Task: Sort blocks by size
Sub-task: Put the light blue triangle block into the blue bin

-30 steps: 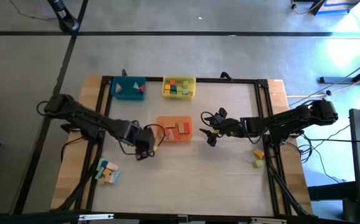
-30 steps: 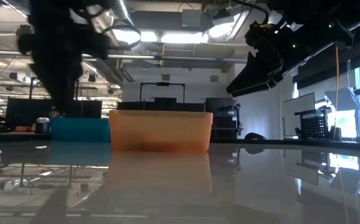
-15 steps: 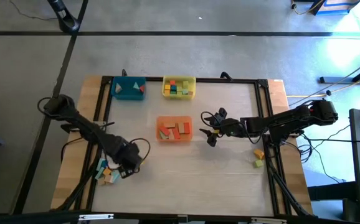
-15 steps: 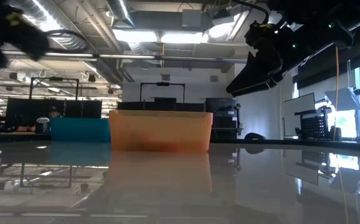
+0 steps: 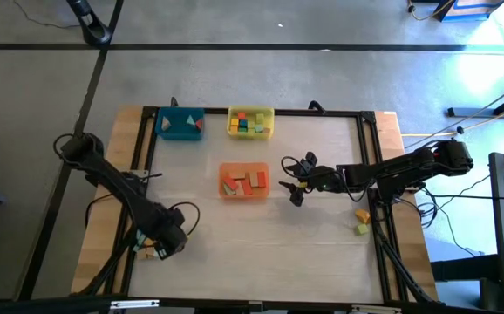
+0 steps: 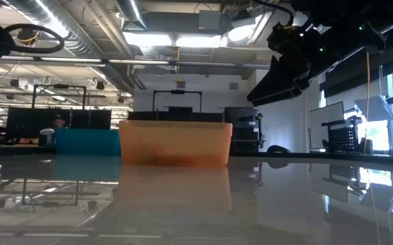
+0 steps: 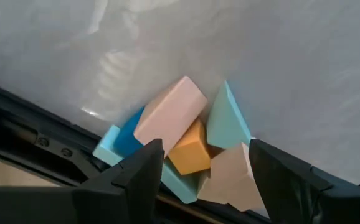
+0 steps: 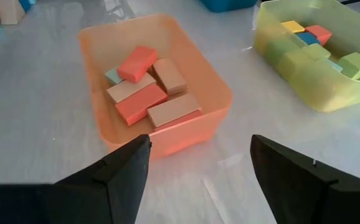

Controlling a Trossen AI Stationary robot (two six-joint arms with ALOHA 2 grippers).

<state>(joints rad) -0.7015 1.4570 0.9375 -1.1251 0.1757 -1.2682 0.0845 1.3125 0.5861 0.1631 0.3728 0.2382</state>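
Observation:
A small pile of blocks lies at the table's near left. In the left wrist view it shows a natural wood block point(image 7: 170, 115), an orange block point(image 7: 190, 149), a teal wedge point(image 7: 227, 118) and blue blocks point(image 7: 125, 135). My left gripper point(image 5: 158, 248) point(image 7: 202, 165) is open just above this pile and touches nothing. My right gripper point(image 5: 288, 181) point(image 8: 202, 168) is open and empty, above the table just right of the orange tray point(image 5: 244, 181). That tray holds red and wood blocks point(image 8: 146, 93).
A blue tray point(image 5: 180, 124) and a yellow tray point(image 5: 250, 122) with blocks stand at the far edge. An orange block point(image 5: 362, 215) and a green block point(image 5: 360, 228) lie by the right frame rail. A black frame point(image 5: 147, 157) borders the table.
My left gripper has swung from beside the orange tray toward the table's near left corner. It now hangs over the pile of blocks there. In the low view it has gone out toward the left. My right gripper has kept still.

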